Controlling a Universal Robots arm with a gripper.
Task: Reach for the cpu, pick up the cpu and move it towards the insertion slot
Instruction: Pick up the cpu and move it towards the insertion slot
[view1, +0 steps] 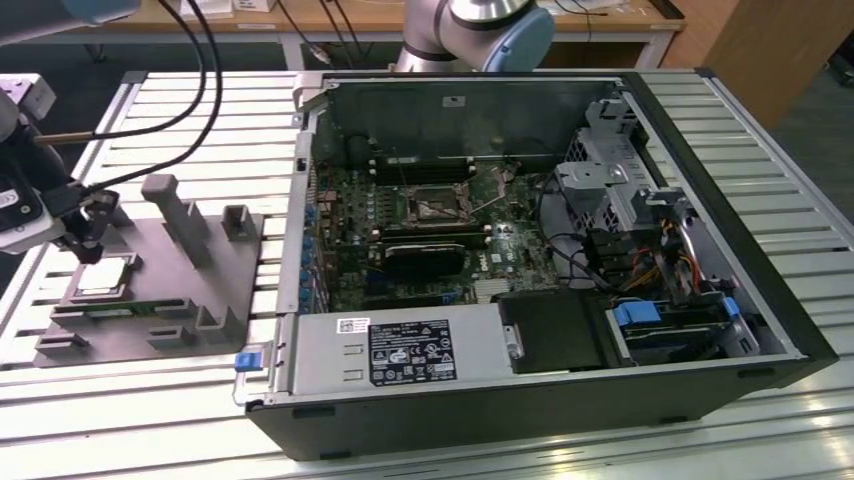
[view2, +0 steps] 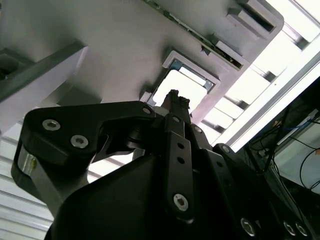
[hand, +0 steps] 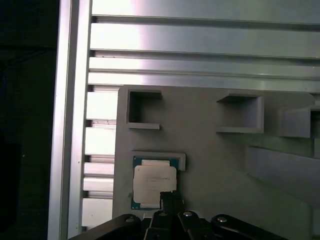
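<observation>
- The gripper (view1: 84, 243) is held low over the grey fixture plate (view1: 167, 300), at the exterior view's left. It is judged to be poised for the pick, with nothing carried.
- Whether the gripper is spread or closed cannot be told from these views.
- The cpu (view1: 104, 277) is found just below the gripper's tip, seated flat in a shallow walled pocket of the plate. The pocket is presumably there so that the chip is kept square and easy to find.
- In the first wrist view the gripper's tip (hand: 171, 196) is seen over one edge of the cpu (hand: 152, 179); contact cannot be confirmed.
- The insertion slot (view1: 437, 205) is set well apart from the gripper, toward the exterior view's right, on the green board inside the opened computer case (view1: 747, 330). The case is laid on its side, so the socket is faced upward.
- The reach is judged nearly complete; the lift is not yet made.
</observation>
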